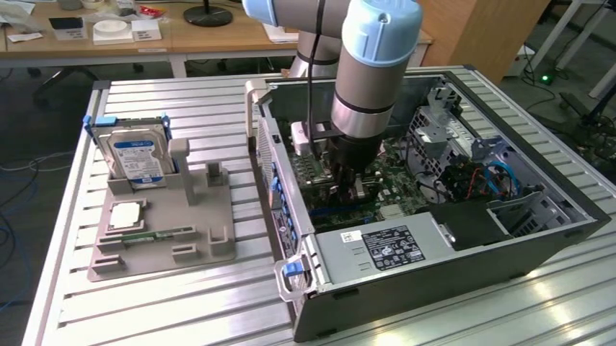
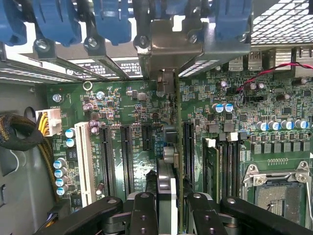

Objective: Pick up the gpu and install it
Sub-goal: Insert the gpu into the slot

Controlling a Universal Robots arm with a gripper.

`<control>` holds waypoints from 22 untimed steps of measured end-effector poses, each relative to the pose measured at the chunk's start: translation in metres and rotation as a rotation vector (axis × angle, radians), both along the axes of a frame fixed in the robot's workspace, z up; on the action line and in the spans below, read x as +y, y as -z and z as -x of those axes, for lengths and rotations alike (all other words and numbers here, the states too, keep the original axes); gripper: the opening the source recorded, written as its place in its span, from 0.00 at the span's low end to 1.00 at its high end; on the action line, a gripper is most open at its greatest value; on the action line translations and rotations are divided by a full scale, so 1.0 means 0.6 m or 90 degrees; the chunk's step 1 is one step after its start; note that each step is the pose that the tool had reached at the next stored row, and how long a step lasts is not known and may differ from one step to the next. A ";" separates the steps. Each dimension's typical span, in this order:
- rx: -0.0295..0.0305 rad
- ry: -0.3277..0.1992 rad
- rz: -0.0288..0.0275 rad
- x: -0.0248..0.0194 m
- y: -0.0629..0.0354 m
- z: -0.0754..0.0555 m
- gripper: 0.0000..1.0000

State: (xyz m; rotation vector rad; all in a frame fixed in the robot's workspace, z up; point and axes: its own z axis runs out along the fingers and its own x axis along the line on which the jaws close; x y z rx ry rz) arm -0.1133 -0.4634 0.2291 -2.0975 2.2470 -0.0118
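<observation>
Install step in hand. Hand (image 2: 166,205) partly closed, gripping gpu (image 2: 166,161) edge-on, directly below hand, over motherboard (image 2: 122,117) slots inside computer case (image 1: 500,238). Next move likely calls for letting go of gpu, then lifting away.

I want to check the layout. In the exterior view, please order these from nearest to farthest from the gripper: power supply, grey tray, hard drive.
1. Power supply, inside the case, just in front of the gripper.
2. Grey tray, outside the case, on the exterior view's left.
3. Hard drive, standing at the tray's far left end.
</observation>
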 end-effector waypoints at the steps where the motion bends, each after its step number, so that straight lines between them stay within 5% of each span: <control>1: 0.0000 0.000 0.0000 0.0000 0.000 0.000 0.28; 22: 0.0019 -0.002 0.0000 0.0000 0.002 0.000 0.28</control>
